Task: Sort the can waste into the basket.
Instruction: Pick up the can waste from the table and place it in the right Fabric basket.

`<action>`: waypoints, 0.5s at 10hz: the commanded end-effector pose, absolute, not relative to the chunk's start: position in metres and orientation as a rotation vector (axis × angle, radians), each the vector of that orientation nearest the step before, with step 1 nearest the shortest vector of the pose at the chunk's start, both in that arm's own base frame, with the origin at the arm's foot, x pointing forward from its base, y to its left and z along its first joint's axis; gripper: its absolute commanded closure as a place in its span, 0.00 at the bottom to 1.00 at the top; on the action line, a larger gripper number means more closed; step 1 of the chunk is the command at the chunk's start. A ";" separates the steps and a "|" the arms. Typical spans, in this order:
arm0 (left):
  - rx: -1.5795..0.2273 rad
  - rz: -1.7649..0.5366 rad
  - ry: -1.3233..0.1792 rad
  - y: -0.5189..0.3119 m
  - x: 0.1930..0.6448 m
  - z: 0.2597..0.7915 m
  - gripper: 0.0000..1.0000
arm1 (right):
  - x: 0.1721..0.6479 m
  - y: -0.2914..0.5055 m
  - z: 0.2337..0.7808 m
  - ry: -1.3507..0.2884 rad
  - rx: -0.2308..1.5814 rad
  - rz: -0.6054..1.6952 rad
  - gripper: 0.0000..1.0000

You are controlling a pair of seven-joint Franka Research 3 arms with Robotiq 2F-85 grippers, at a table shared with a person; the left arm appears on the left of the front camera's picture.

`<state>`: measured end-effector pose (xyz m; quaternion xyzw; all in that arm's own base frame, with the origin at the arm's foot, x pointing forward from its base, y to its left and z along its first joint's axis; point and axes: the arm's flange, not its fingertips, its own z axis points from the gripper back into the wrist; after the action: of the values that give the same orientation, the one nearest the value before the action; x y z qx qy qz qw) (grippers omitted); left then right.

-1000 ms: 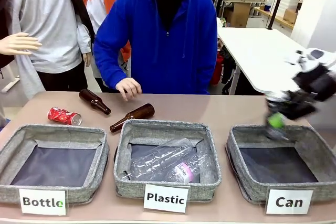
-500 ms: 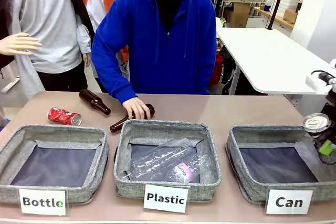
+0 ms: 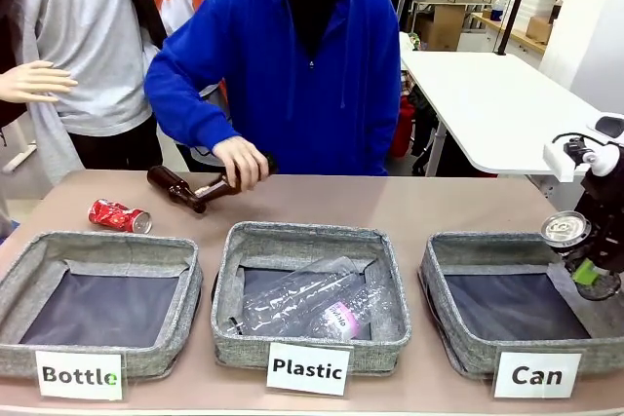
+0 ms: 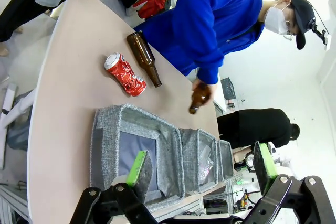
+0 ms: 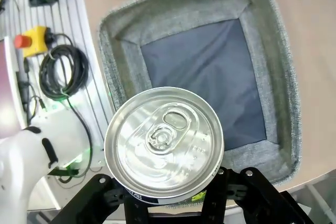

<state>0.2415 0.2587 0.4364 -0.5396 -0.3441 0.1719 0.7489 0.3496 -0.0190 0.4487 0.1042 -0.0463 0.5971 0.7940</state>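
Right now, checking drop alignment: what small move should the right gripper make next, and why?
Probably carry the silver-topped metal drink can slightly inward over the dark lining of the square grey fabric basket labelled "Can". The right gripper is shut on it near the basket's rim, so opening here might clip the wall.

- Bright, even room light fills the front view; shadows on the table [image 3: 439, 207] are soft and faint.
- The left wrist view bows at its edges, and its pale background washes out to white.
- In the right wrist view, the top of the can [image 5: 164, 140] is sharply focused and carries soft glare.
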 end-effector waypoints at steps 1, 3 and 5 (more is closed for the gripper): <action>-1.192 0.360 -0.780 0.259 0.242 0.436 0.00 | 0.353 -0.017 0.449 -0.071 0.211 1.258 1.00; -1.192 0.360 -0.780 0.259 0.242 0.436 0.00 | 0.357 -0.012 0.449 -0.066 0.223 1.270 0.00; -1.192 0.360 -0.780 0.259 0.242 0.436 0.00 | 0.357 -0.010 0.448 -0.068 0.235 1.269 0.00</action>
<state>0.2415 0.2586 0.4364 -0.5397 -0.3440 0.1718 0.7489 0.3520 -0.0127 0.4437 0.1093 -0.0385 0.6011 0.7907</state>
